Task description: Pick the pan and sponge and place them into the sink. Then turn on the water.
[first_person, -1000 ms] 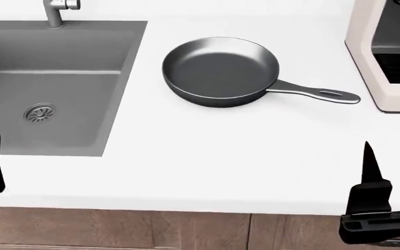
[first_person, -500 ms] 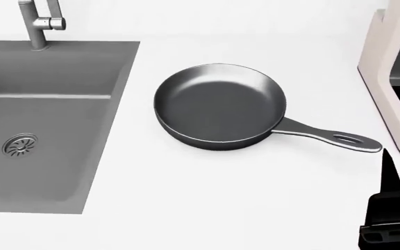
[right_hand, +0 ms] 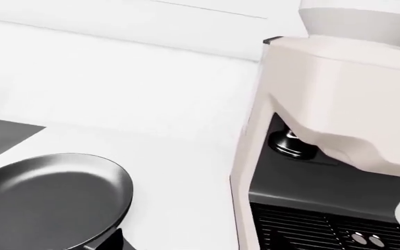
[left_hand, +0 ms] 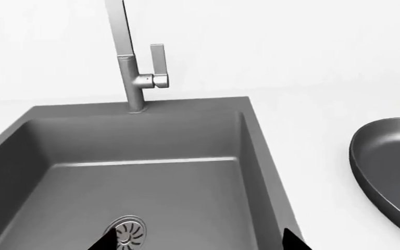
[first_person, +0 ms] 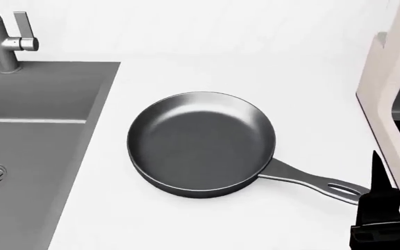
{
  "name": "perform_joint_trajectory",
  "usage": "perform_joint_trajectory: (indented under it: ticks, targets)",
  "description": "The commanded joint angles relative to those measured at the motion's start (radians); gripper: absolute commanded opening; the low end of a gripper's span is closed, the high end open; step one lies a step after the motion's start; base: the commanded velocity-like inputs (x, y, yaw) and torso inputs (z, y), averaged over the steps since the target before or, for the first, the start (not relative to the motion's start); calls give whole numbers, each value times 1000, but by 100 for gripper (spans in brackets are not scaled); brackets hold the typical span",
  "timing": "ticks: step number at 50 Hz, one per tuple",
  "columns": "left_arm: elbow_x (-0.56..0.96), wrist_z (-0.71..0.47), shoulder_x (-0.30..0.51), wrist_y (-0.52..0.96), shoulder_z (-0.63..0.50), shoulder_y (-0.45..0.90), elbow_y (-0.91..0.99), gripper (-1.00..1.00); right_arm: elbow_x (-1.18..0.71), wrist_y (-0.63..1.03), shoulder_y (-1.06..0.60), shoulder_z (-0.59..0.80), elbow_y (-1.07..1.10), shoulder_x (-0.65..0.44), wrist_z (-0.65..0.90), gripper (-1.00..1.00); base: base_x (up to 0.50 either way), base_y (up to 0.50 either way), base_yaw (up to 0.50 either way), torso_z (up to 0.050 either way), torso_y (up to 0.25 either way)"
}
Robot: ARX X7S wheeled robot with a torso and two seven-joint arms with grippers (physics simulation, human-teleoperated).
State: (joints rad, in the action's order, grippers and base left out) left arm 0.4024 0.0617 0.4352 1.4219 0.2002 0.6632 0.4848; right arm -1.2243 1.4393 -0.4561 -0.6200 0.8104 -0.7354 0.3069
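Note:
The pan point(first_person: 201, 143) sits upright on the white counter point(first_person: 207, 62), its long handle point(first_person: 311, 183) pointing toward my right gripper point(first_person: 378, 174), which hovers just beyond the handle's end. Both right fingertips show in the right wrist view, apart with nothing held. My left gripper point(left_hand: 198, 244) is open over the sink point(left_hand: 144, 140), above the drain point(left_hand: 127, 232). The faucet point(left_hand: 134, 78) and its lever point(left_hand: 158, 62) stand behind the basin. No water shows in the sink. The sponge is out of view.
A cream coffee machine point(right_hand: 339, 130) stands on the counter to the right of the pan, close to my right arm point(first_person: 387, 229). The sink's rim point(first_person: 106, 99) lies a short way left of the pan. A white wall backs the counter.
The head view has moved forward and right, so the pan and sink look larger, lower and further left. The pan has not shifted on the counter. Both grippers stay as they were.

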Motion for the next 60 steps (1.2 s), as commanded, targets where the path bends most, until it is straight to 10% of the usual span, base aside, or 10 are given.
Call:
perform_joint_trajectory:
  ticks: [1, 39, 60]
  targets:
    - [2, 4, -14, -21, -5, -5, 4, 100, -58, 24, -20, 14, -17, 5, 48, 100, 90, 0, 0, 0, 0]
    - [16, 7, 12, -41, -5, -22, -15, 100, -85, -37, 63, -8, -34, -16, 82, 100, 140, -23, 0, 0, 0]
    - [21, -3, 10, -47, -10, -29, -22, 100, -114, 83, -234, 490, -285, -185, -126, 100, 0, 0, 0, 0, 0]
